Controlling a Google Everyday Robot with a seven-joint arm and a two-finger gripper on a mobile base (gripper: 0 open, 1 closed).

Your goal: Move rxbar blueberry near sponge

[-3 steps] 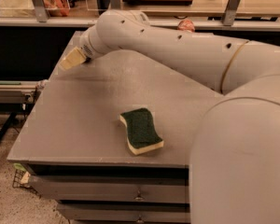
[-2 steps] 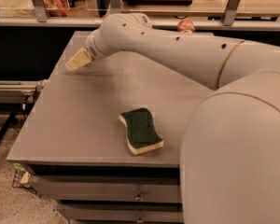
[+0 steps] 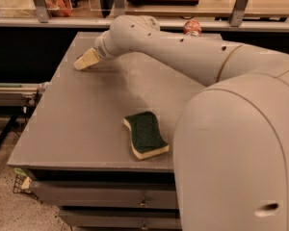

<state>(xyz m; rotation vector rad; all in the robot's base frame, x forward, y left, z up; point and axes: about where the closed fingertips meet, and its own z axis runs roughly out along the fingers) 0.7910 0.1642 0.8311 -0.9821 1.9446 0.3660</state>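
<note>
The sponge (image 3: 145, 134), with a dark green top and a pale yellow base, lies flat near the front edge of the grey table (image 3: 77, 124). My gripper (image 3: 86, 59) is at the table's far left, low over the surface and well away from the sponge. The arm (image 3: 183, 52) reaches to it from the right. The rxbar blueberry does not show; it may be hidden by the gripper.
A red and silver can (image 3: 192, 27) stands at the back of the table, partly behind the arm. A shelf (image 3: 62, 20) with a bag and boxes runs behind the table. My large pale body (image 3: 236, 158) fills the right foreground. Drawers sit under the table front.
The gripper has shifted slightly to the right along the table's far left part. The sponge has not moved.
</note>
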